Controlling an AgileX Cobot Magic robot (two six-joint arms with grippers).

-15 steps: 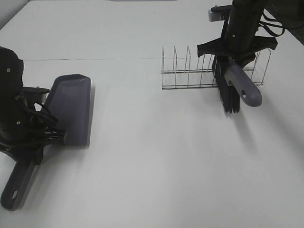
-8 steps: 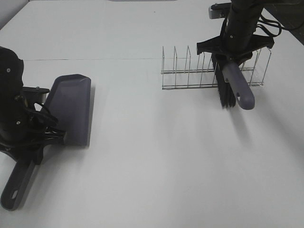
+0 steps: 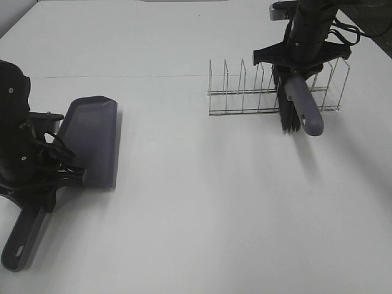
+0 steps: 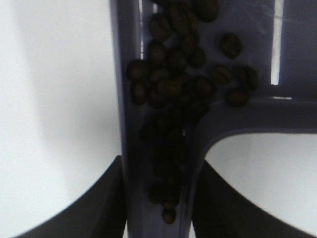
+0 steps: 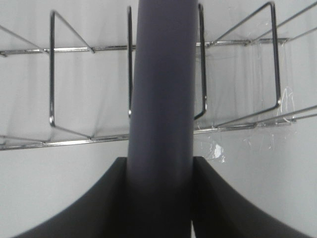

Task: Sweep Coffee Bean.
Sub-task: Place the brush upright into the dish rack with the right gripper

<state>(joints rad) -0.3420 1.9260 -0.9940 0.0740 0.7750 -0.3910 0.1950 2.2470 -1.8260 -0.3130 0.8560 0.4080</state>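
Left hand (image 4: pixel 159 193) pinches the handle of the purple-grey plastic dustpan (image 3: pixel 92 144), where the dark brown coffee beans (image 4: pixel 178 89) lie piled. Right hand (image 5: pixel 159 198) clamps the grey-handled, black-bristled brush (image 3: pixel 300 104), its bristles apparently at the chrome wire rack (image 3: pixel 245 95).

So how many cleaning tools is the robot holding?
2: the dustpan in the left gripper, and the brush in the right gripper by the wire rack.

The dustpan (image 3: pixel 92 141) lies on the table (image 3: pixel 196 214) at left, with coffee beans (image 4: pixel 173 94) in it by its handle. The rack (image 3: pixel 245 92) stands at right rear, with the brush (image 3: pixel 300 107) over its right half.
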